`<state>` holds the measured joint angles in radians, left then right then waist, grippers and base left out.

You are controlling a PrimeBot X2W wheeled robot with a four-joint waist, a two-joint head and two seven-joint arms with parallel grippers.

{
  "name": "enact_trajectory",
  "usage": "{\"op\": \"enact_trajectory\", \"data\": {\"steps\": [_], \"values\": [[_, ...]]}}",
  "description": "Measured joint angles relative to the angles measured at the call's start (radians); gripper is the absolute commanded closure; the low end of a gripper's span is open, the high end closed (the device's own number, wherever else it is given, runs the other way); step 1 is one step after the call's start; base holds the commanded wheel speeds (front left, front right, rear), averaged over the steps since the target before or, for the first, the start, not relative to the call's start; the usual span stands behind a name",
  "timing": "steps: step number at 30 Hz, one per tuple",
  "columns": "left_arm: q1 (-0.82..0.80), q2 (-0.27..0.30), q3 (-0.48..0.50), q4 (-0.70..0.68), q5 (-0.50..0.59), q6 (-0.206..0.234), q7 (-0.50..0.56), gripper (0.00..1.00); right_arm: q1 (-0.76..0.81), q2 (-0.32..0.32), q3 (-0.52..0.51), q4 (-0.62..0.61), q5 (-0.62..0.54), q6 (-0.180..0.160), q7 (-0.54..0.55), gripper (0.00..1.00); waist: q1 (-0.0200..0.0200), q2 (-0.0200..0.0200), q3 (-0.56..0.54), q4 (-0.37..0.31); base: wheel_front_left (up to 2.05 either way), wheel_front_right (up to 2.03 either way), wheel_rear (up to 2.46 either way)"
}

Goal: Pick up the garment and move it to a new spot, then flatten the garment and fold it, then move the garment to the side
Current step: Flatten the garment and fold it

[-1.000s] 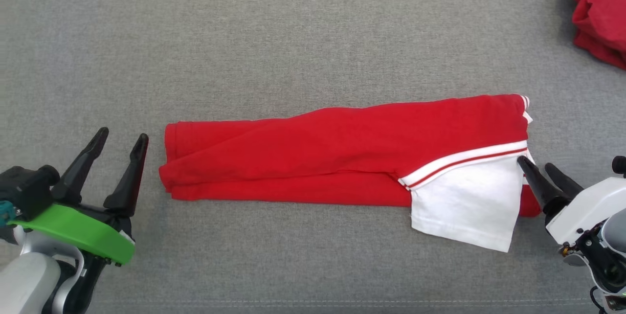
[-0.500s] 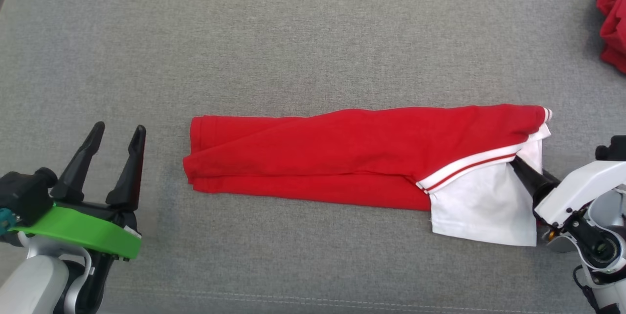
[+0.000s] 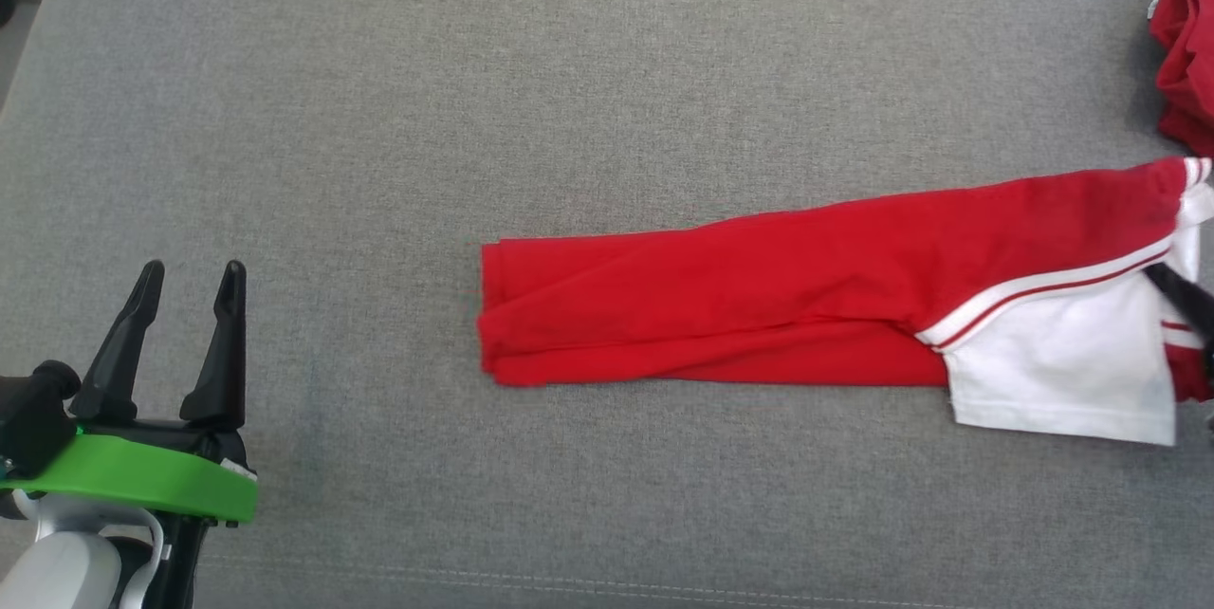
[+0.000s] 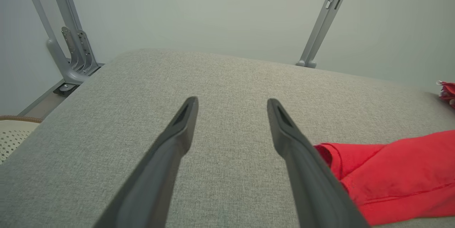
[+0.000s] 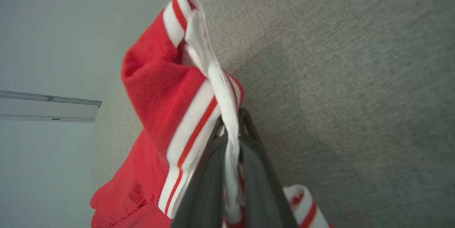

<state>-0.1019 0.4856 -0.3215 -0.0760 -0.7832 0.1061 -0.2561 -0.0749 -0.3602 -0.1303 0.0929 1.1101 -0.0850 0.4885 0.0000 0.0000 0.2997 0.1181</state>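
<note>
Garment (image 3: 759, 305) is lying as a long folded strip on the grey cushion (image 3: 427, 116). Its long axis is running left-right, with the right end tilting slightly to the far side. White sleeve (image 3: 1062, 372) and striped trim (image 3: 1043, 296) are sitting at the right end, and the hem end is pointing left, about mid-scene.

Right gripper (image 5: 233, 123) is clamping closed on the white fabric edge at that right end. Its wrist view is showing cloth pinched between both fingers, with the red body trailing off to one side.

Left gripper (image 3: 190, 272) is hovering near-left, fingers spread wide, holding nothing. The hem end is lying to its right and a bit farther out, well apart from it. Left wrist view is showing the red edge just past its right-hand finger.

So the right arm is owning the strip, and the left arm is the one nearer the free hem. I'm reading the next move as either a drag rightwards or a cross-fold right-over-left. Both are running along the long axis.

Spare red cloth (image 3: 1186, 49) is sitting far-right, near the held end, so pulling that way is risking a snag.
</note>
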Motion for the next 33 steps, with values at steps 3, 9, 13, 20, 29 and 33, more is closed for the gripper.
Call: {"op": "enact_trajectory", "data": {"steps": [3, 9, 13, 20, 29, 33], "values": [[0.006, -0.009, 0.004, -0.003, 0.007, 0.000, 0.000, 0.00, 0.004, -0.039, -0.055, -0.043, 0.044, -0.009, 0.033, 1.00, 0.0000, 0.0000, -0.002, 0.002, 0.00, 0.00, 0.00], [0.033, -0.027, 0.027, -0.010, 0.032, -0.001, 0.000, 0.00, 0.002, -0.027, 0.057, -0.252, 0.147, 0.020, 0.185, 1.00, 0.0000, 0.0000, -0.006, 0.011, 0.00, 0.00, 0.00], [0.045, -0.031, 0.041, -0.013, 0.047, -0.005, 0.000, 0.00, -0.001, 0.039, 0.180, -0.388, 0.200, 0.025, 0.261, 1.00, 0.0000, 0.0000, -0.011, 0.013, 0.00, 0.00, 0.00], [0.048, -0.040, 0.026, -0.030, 0.058, -0.038, 0.000, 0.00, -0.042, 0.187, 0.355, -0.466, 0.160, 0.002, 0.258, 1.00, 0.0000, 0.0000, 0.000, 0.027, 0.00, 0.00, 0.00], [0.046, -0.066, 0.004, -0.019, 0.077, -0.067, 0.000, 0.00, -0.086, 0.303, 0.439, -0.291, -0.042, -0.024, 0.117, 1.00, 0.0000, 0.0000, 0.014, 0.076, 0.00, 0.00, 0.00], [0.046, -0.069, 0.005, -0.009, 0.080, -0.072, 0.000, 0.00, -0.112, 0.299, 0.484, -0.223, -0.083, -0.027, 0.095, 1.00, 0.0000, 0.0000, 0.016, 0.098, 0.00, 0.00, 0.00]]}}
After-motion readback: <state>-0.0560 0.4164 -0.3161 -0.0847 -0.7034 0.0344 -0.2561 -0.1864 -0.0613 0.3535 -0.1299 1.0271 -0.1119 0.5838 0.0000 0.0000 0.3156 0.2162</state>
